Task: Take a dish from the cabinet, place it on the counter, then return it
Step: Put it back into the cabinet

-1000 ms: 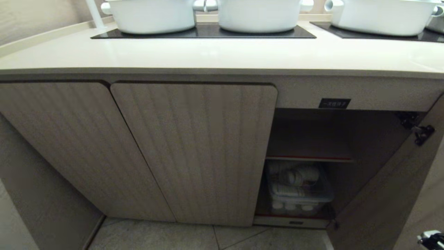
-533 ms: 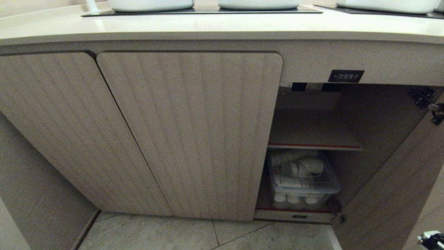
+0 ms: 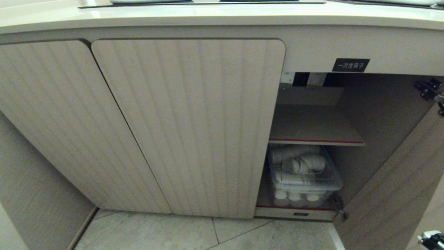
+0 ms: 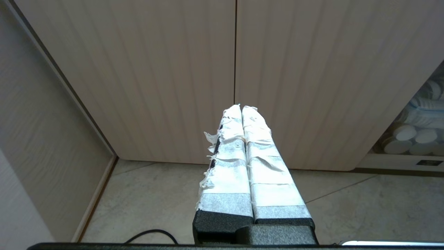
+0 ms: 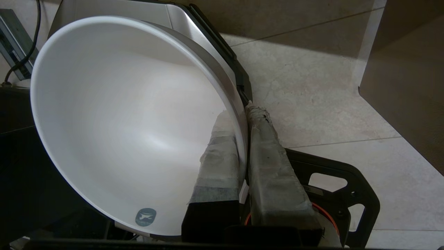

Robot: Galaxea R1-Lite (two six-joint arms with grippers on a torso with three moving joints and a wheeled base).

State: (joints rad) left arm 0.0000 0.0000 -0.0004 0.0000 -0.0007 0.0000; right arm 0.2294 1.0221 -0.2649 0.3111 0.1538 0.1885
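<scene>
The dish (image 5: 121, 114), a plain white glossy bowl, fills the right wrist view, held low over the tiled floor. My right gripper (image 5: 242, 114) is shut on its rim, one taped finger inside and one outside. In the head view the cabinet (image 3: 187, 121) has two ribbed doors closed. Its right-hand door (image 3: 399, 194) stands open on a bare red-edged upper shelf (image 3: 312, 125). Only the front edge of the counter (image 3: 208, 15) shows at the top. My left gripper (image 4: 241, 107) is shut and empty, pointing at the closed doors (image 4: 156, 76).
A clear plastic bin (image 3: 303, 177) of stacked white cups sits on the cabinet's bottom shelf, and shows again as cups (image 4: 412, 135) in the left wrist view. A black label (image 3: 350, 65) is above the opening. A black frame (image 5: 333, 187) of my base lies under the right gripper.
The head camera has sunk: the counter top and the white pots slid up out of view, and the open cabinet's shelves show more fully. The cabinet itself has not moved.
</scene>
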